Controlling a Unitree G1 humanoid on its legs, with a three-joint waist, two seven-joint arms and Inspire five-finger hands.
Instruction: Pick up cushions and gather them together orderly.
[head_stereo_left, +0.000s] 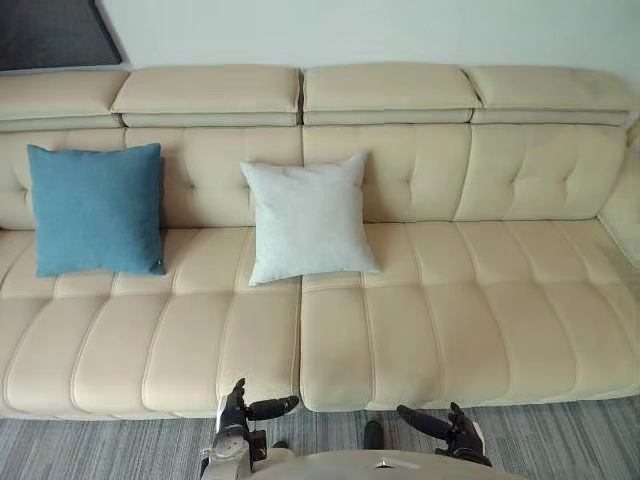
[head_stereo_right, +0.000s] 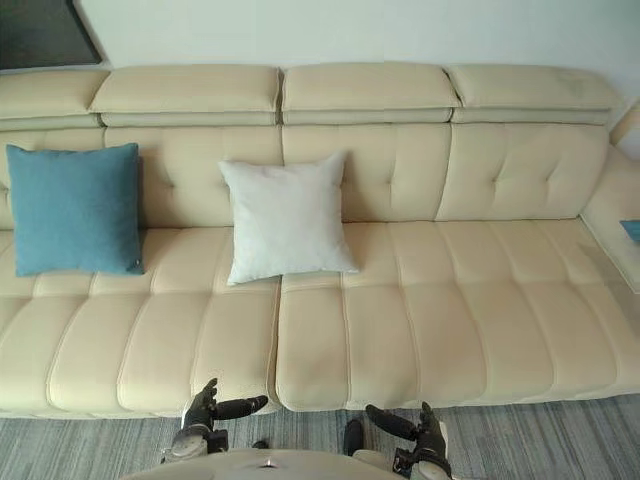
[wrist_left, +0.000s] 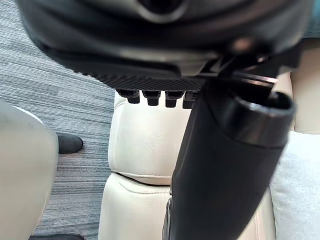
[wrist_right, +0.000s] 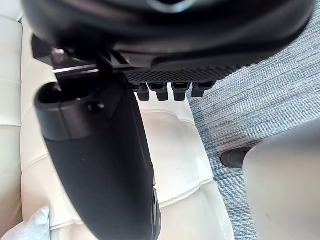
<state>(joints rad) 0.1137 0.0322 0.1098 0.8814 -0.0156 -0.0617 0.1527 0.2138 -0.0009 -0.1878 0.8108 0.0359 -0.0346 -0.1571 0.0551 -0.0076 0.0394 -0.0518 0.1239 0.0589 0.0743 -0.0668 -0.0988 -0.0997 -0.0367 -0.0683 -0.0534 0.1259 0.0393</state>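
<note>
Hovering empty, both robot hands (head_stereo_left: 236, 408) (head_stereo_left: 456, 430) uncurled

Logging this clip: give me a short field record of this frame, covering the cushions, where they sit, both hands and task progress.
surface: beige sofa
cushion 1: blue cushion, leaning on the backrest at the robot's left
cushion 2: white cushion, leaning on the backrest near the middle
spacing: apart, not touching
left hand: open, empty, low by the sofa's front edge
right hand: open, empty, low by the front edge
progress: cushions not yet gathered
</note>
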